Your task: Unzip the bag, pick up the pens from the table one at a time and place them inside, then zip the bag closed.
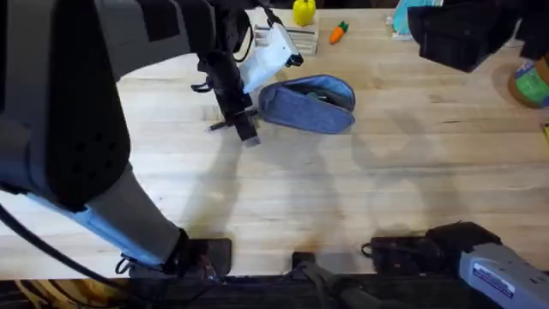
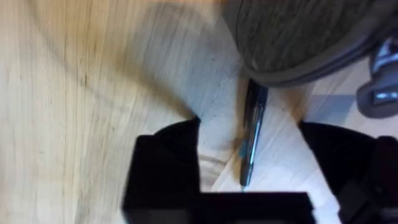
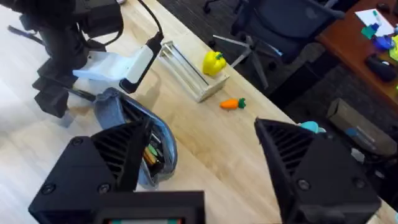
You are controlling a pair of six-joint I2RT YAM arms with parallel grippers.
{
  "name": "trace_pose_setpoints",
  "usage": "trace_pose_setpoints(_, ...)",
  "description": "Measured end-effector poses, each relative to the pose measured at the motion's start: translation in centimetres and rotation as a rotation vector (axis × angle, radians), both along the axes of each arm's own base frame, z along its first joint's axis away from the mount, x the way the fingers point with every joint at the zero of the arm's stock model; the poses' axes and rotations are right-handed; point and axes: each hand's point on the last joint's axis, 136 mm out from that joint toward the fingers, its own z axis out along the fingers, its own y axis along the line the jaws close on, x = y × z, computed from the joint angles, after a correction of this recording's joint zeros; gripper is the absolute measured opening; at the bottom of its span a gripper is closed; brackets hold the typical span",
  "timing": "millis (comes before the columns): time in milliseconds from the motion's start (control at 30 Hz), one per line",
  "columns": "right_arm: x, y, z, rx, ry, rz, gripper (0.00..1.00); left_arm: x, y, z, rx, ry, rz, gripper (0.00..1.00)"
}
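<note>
**Mia:** What is the table like?

**Ben:** It is big and made of pale wood, with long plank lines. Past its far edge the right wrist view shows a dark carpet, an office chair and a brown desk.

**Mia:** What else sits on the wood?

**Ben:** At the far edge there is a pale wooden box with a yellow toy pepper on it. A little orange toy carrot lies near it. A green and yellow tub is at the far right.

**Mia:** Where is the bag?

**Ben:** It lies in the far middle of the table. It is a long, rounded pouch of soft blue-grey cloth. Its zipper is open, and things with colours show inside.

**Mia:** And the pen?

**Ben:** It is thin, black and shiny. It lies flat on the wood just left of the bag, with one end right at the bag's edge.

**Mia:** What is the left gripper doing?

**Ben:** It is low over the pen. Its two black fingers are spread wide, one on each side of the pen, and they grip nothing.

**Mia:** And the right gripper?

**Ben:** It is up high, well apart from the bag. Its fingers are wide apart and hold nothing.
</note>
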Motion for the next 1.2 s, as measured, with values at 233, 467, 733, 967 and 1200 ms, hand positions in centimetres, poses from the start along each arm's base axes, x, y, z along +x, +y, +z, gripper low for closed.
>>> trace_pose_setpoints(233,0.0,0.0,0.0,-0.002,-0.002,0.001,0.995,0.1,-0.1,0.0,-0.006,-0.004,0.008,0.626)
trace_pose_setpoints(467,0.0,0.0,0.0,-0.002,-0.002,0.001,0.995,0.4,0.0,0.1,-0.001,-0.019,0.014,0.063)
trace_pose_setpoints(733,0.0,0.0,0.0,-0.003,-0.003,0.001,0.995,0.4,0.0,0.1,0.001,-0.025,0.015,0.053)
trace_pose_setpoints(967,0.2,0.0,0.4,0.0,-0.02,0.001,0.995,0.6,0.0,0.4,0.003,-0.023,0.015,0.049)
trace_pose_setpoints(1200,0.4,0.1,1.1,0.004,-0.051,0.001,0.995,0.6,0.0,0.7,0.013,0.004,0.015,0.043)
